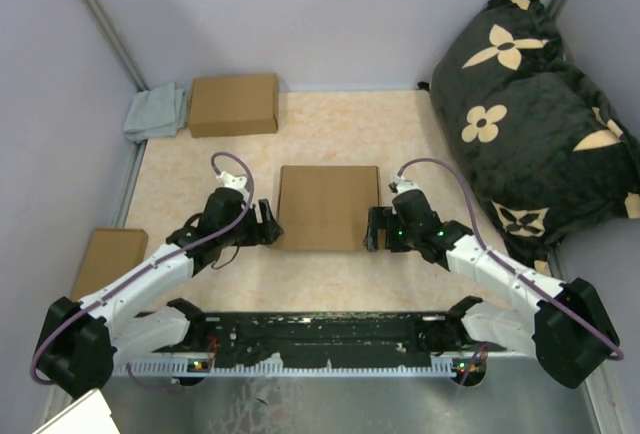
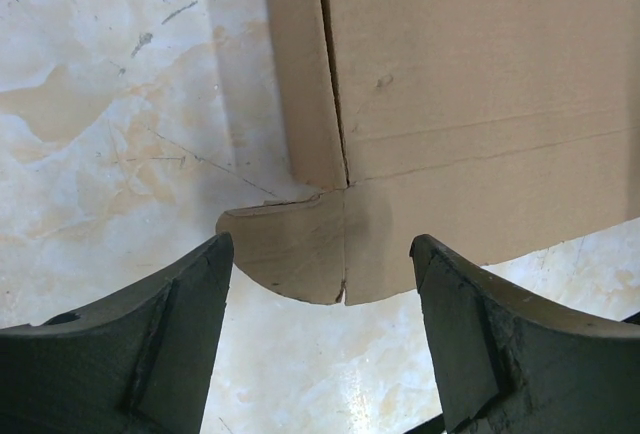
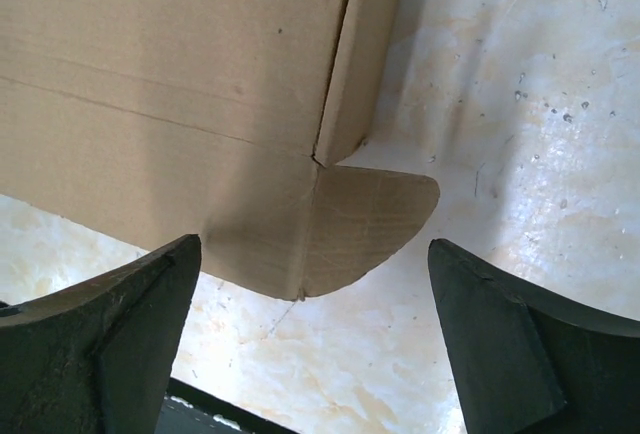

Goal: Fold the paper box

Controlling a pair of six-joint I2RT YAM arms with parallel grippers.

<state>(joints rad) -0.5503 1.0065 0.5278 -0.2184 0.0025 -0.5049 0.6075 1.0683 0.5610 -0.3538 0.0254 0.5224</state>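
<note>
Black plastic jaws of the left gripper [image 2: 320, 259] stand wide apart, gripping nothing. A rounded brown cardboard tab [image 2: 285, 249] sticks out above the table between them. Right gripper [image 3: 315, 254] same: jaws spread, empty, a second rounded tab [image 3: 375, 224] between them. Both tabs stick out from the near corners of the paper box [image 1: 328, 206], a plain brown corrugated-cardboard shallow rectangle with its lid down. It lies mid-way across the beige marbled table [image 1: 330, 134], one gripper at each near corner.

Risks, as I judge them:
- Tabs are loose and untucked, so clamping on one could crease or tear it at the fold instead of tucking it.
- A gaping slit runs along the paper box's left side wall. A fingertip could snag there and pry the wall outward.
- Table looks smooth, so an uneven push from one arm could slide or spin the paper box.
- Lid may lift if the tabs stay out.

Counts:
- Grippers: 2, both spread.
- Paper box in work: 1.
- Rounded tabs seen: 2.
- Other closed brown cardboard box [image 1: 233, 104]: 1, beyond the paper box's far-left corner.
- Flat brown cardboard piece [image 1: 108, 259]: 1, well left of the paper box.
- Grey folded cloth [image 1: 155, 112]: 1, far left of it.
- Black cushion with cream flower print [image 1: 530, 114]: 1, right of the paper box.
</note>
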